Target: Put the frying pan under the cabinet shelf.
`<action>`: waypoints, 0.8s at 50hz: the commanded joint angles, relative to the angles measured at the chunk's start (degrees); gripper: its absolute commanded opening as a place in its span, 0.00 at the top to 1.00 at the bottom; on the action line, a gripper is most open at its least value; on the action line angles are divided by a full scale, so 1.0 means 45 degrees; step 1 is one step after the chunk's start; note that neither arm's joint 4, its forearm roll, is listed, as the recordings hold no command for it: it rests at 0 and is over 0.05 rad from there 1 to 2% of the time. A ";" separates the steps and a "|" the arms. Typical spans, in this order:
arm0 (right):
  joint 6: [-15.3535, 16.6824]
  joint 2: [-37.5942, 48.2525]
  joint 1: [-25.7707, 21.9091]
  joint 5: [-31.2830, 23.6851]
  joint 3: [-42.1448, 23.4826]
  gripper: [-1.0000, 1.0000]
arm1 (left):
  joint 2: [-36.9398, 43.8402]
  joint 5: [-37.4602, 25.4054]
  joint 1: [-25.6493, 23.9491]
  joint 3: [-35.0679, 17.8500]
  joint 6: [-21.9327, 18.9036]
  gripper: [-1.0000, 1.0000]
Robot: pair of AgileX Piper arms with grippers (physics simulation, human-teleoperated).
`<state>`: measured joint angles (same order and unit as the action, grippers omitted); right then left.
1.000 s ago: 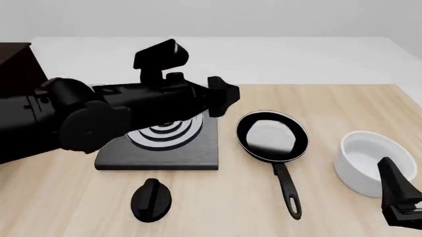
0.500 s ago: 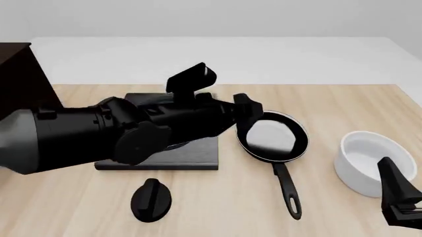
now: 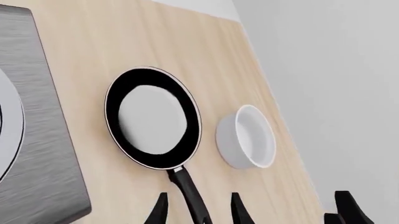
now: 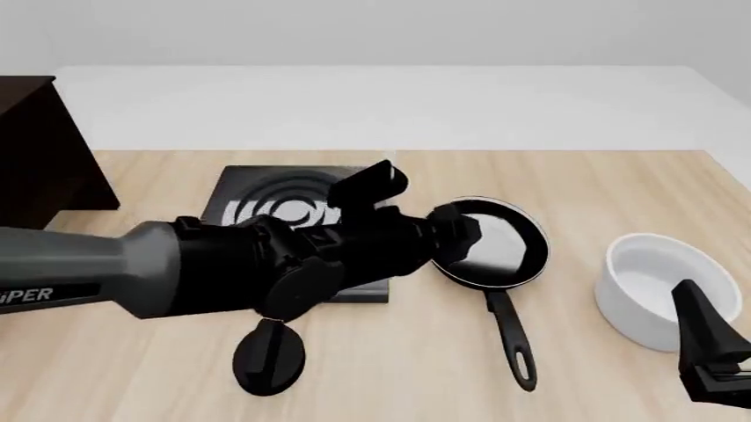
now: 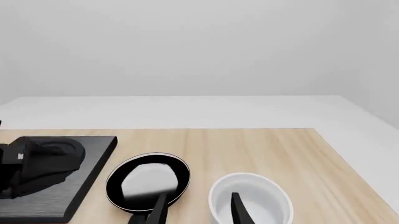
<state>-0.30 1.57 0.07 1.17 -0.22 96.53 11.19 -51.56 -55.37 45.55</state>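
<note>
Left gripper (image 3: 198, 212) parted — fingers straddle the frying pan (image 3: 153, 118) handle, apparently not touching.

Desk (image 4: 610, 185): cabinet shelf (image 4: 41, 154) at far left; square plate (image 4: 264, 202) centre-left, knob (image 4: 269, 355) before it; frying pan (image 4: 487, 246) right of plate, handle nearward; bowl (image 4: 652, 286) far right.

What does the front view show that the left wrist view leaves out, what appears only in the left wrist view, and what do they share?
Only the front view shows the dark cabinet shelf at far left, the round black knob and the left arm's body. Only the left wrist view shows the left gripper's fingers spread either side of the pan's handle. Both show the frying pan, white bowl and ringed black plate.
</note>
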 commanded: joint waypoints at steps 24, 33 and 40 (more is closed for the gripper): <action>0.0000 0.0008 -0.0001 0.0003 0.0000 0.00 | 0.3126 0.1561 -0.0706 -0.0644 0.1389 0.00; -0.0001 0.0002 -0.0001 0.0000 0.0000 0.00 | 0.3650 0.1827 -0.0863 -0.0856 0.1649 0.00; -0.0002 -0.0004 -0.0002 -0.0002 0.0000 0.00 | 0.4045 0.1980 -0.1100 -0.1121 0.1697 0.00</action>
<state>-0.30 1.57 0.06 1.16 -0.22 112.01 18.96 -55.40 -59.04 52.38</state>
